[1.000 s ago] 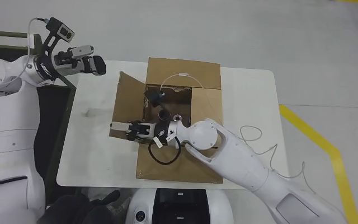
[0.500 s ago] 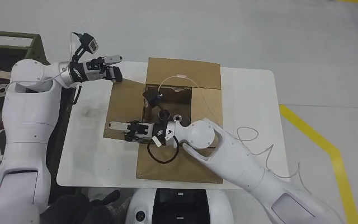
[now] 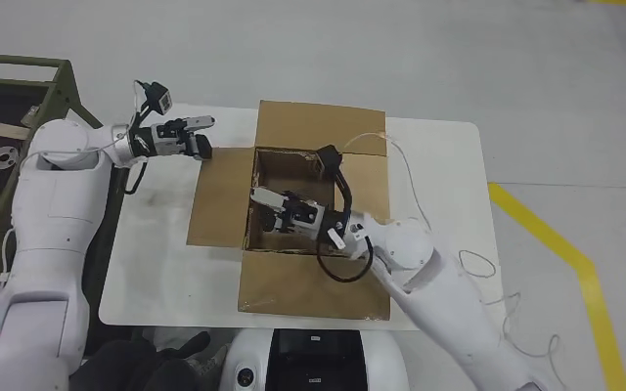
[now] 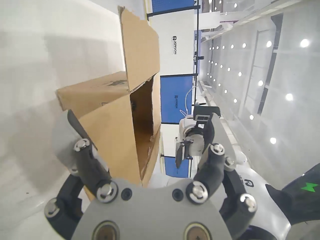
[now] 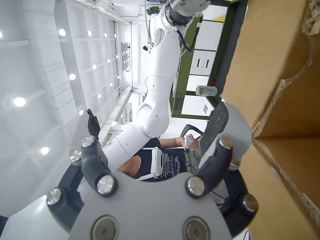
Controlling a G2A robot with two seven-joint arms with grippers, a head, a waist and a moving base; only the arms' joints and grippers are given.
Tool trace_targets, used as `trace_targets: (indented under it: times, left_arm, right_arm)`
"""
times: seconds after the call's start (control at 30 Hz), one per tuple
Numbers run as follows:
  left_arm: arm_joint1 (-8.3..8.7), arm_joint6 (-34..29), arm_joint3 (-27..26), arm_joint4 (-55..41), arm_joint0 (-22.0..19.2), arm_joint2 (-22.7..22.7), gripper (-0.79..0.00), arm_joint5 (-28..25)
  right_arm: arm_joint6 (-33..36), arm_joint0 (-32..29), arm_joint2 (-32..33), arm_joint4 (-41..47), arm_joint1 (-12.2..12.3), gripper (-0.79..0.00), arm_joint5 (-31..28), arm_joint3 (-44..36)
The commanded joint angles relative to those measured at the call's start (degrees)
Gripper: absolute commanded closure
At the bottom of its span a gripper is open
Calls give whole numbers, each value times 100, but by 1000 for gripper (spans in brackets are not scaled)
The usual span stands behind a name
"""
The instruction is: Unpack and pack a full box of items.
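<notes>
An open cardboard box (image 3: 293, 127) stands in the middle of the white table (image 3: 445, 166), all its flaps folded outward. Its inside looks dark and I cannot make out any items. My right gripper (image 3: 266, 200) hangs open over the box's opening, close to its left wall. In the right wrist view, the right gripper (image 5: 155, 123) holds nothing and a cardboard edge (image 5: 275, 96) lies beside one finger. My left gripper (image 3: 203, 137) is open at the far corner of the left flap (image 3: 220, 200). In the left wrist view, the left gripper (image 4: 143, 131) faces the box (image 4: 112, 116).
A thin white cable (image 3: 403, 171) trails from the right arm across a corner of the far flap. A green rack (image 3: 29, 88) stands beside the table's left edge. Bare table lies left of the box and along its right side.
The left arm swung in from the far left to the left flap's far corner. The left flap now lies flat. The right gripper moved right, from the left flap to over the opening.
</notes>
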Motion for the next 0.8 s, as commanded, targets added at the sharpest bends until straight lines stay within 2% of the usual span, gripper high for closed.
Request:
trace_targets:
  times: [0.0,0.43,0.77]
  left_arm:
    - [-8,54,43,37,3,52,-785,-22]
    - [-124,620,21,483,41,598,-785,-126]
    - [-215,788,-176,572,-4,922,-785,-3]
  right_arm:
    - [45,-235,241,-28,63,-785,10,-217]
    - [267,-1419,1493,109,350,-785,172,-1123]
    - [435,-2014,2096,340,471,-785,-66,-1443]
